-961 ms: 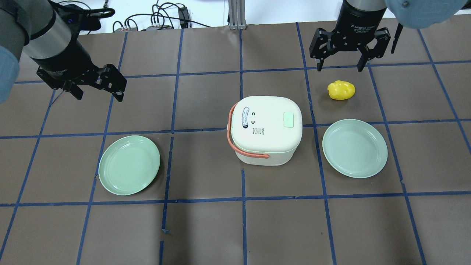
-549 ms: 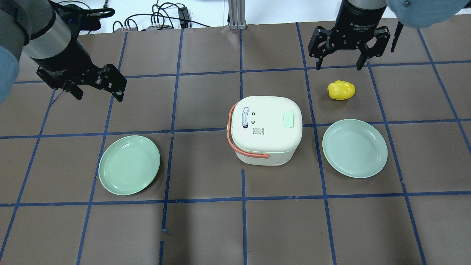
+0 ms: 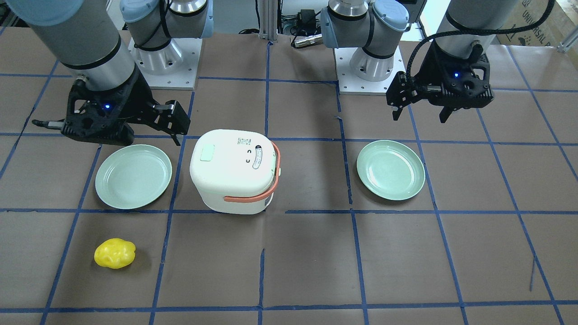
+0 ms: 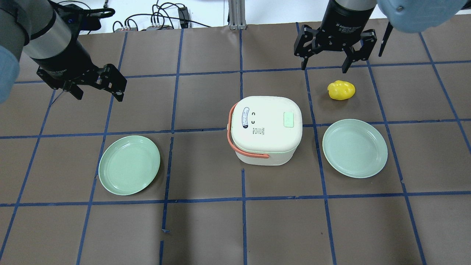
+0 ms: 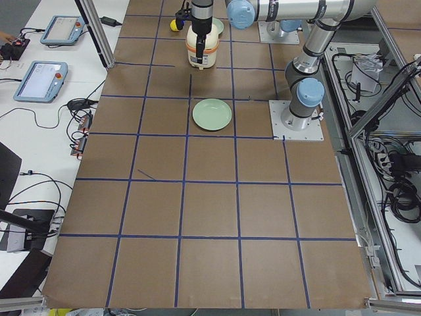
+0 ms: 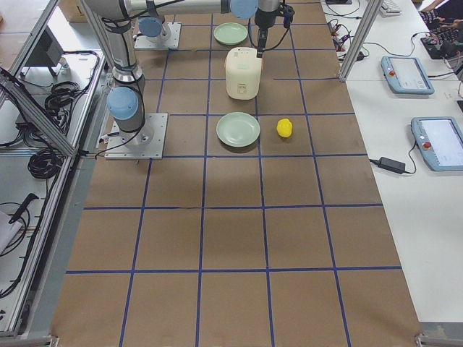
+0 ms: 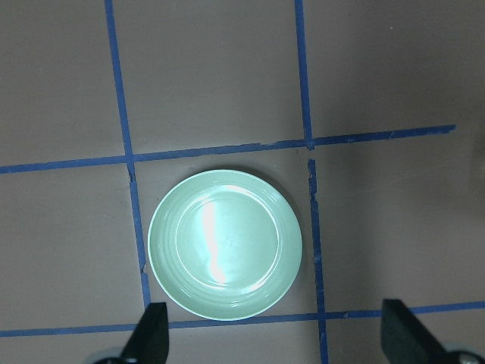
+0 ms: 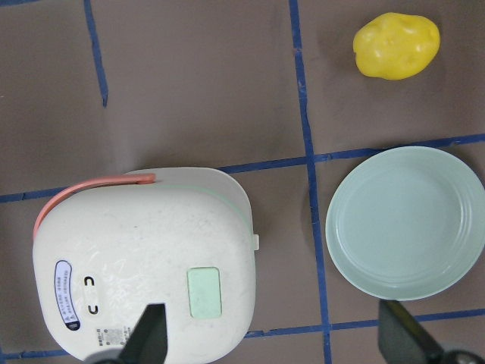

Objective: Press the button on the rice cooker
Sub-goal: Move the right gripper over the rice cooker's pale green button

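A cream rice cooker (image 4: 265,129) with a salmon handle stands mid-table. Its pale green button (image 4: 288,119) is on the lid's right part and also shows in the right wrist view (image 8: 204,292). My right gripper (image 4: 324,67) is open and empty. It hovers behind and to the right of the cooker, apart from it. The cooker lies under its left finger in the right wrist view (image 8: 144,258). My left gripper (image 4: 99,95) is open and empty at the far left, above a green plate (image 7: 225,244).
A yellow lumpy object (image 4: 341,90) lies just right of the cooker's back corner, below my right gripper. One green plate (image 4: 355,148) sits right of the cooker and another (image 4: 129,164) sits left of it. Cables lie along the far table edge.
My right gripper has moved leftward in the overhead view, from over the yellow object toward the cooker's side. The left arm and the objects have not moved.
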Tool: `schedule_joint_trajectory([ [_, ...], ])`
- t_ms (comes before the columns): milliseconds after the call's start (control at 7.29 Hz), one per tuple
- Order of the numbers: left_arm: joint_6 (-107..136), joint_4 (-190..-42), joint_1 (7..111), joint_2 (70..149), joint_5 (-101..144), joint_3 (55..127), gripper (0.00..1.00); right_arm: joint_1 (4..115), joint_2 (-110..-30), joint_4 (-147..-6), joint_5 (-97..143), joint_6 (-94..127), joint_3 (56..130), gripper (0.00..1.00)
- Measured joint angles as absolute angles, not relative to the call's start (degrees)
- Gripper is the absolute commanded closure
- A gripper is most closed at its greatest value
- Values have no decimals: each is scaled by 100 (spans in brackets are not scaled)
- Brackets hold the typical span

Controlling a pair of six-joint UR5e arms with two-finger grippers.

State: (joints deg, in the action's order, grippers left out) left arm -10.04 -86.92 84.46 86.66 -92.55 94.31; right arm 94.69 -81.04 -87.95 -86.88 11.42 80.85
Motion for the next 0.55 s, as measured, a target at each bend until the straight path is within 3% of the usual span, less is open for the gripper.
schedule_joint_trajectory([
  [275,-1002,-8692,8446,8666,-9255,9431,0,9719,-8114,-8992,-8621,1374,8263,70],
  [412,-1002,-8692,8446,8666,-9255,9431,0,9792,-8115,-9101,-8511,1450,8410,80],
  [549,-1002,-8692,8446,8666,-9255,9431,0,9827,-8116,-9251,-8426,1479,8584,83],
])
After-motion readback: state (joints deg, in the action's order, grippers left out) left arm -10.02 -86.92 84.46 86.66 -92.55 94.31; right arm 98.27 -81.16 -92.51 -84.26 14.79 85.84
